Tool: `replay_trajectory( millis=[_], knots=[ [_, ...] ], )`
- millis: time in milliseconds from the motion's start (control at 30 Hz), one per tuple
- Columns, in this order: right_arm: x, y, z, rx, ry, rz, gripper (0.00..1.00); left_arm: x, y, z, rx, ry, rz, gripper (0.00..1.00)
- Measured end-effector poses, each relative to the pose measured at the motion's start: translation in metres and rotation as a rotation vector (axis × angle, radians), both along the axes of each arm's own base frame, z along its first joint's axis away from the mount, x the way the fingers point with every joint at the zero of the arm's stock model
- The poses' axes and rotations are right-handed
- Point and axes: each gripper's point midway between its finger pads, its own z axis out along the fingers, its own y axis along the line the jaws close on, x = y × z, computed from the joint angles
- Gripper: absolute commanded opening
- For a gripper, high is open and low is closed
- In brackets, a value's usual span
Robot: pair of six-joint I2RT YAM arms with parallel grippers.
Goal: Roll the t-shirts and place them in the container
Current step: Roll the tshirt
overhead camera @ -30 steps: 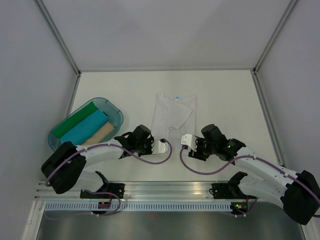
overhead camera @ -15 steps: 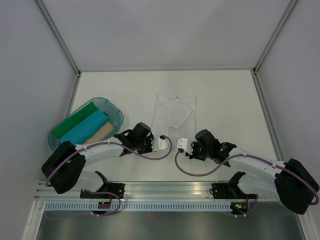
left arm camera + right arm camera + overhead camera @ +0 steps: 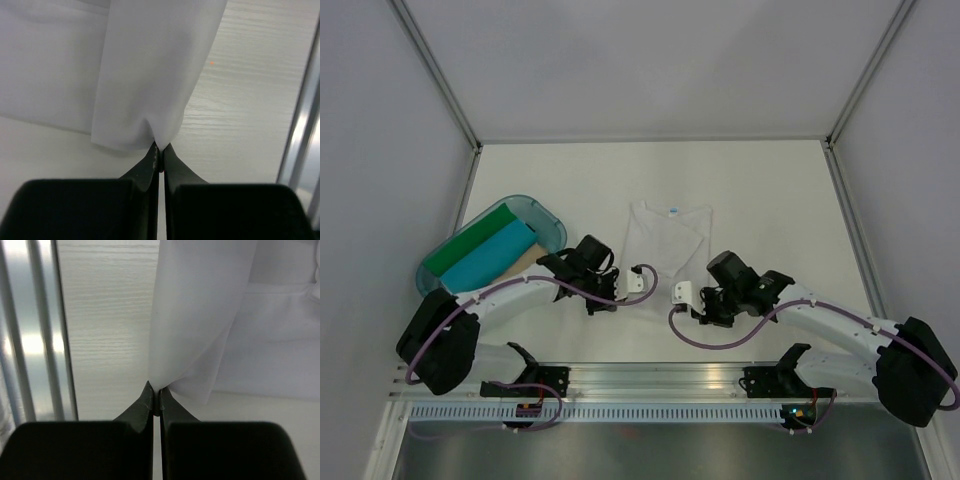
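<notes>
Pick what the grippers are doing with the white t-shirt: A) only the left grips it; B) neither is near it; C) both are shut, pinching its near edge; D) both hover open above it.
C: each wrist view shows fingertips closed on an edge of the white t-shirt, left gripper and right gripper alike.

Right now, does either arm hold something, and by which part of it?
Yes, both hold the white t-shirt. The left fingers pinch its near edge on the left side, and the right fingers pinch the same edge on the right side.
</notes>
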Motion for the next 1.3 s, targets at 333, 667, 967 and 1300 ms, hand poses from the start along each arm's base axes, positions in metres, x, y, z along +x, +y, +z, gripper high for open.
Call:
replay_trajectory(
  millis=[333, 667, 967, 1300],
  knots=[
    [-0.003, -0.001, 0.018, 0.066, 0.2, 0.005, 0.0, 0.002, 0.003, 0.042, -0.093, 0.231, 0.047, 0.02],
    [0.028, -0.004, -0.004, 0.049, 0.314, -0.169, 0.01, 0.029, 0.01, 0.011, -0.024, 0.368, 0.133, 0.02],
    [0.052, -0.004, -0.015, 0.036, 0.321, -0.281, 0.32, 0.046, 0.009, 0.004, -0.005, 0.36, 0.152, 0.05],
    [0.071, -0.007, -0.008, 0.111, 0.345, -0.4, 0.27, 0.049, 0.009, 0.004, 0.001, 0.36, 0.17, 0.24]
  ],
)
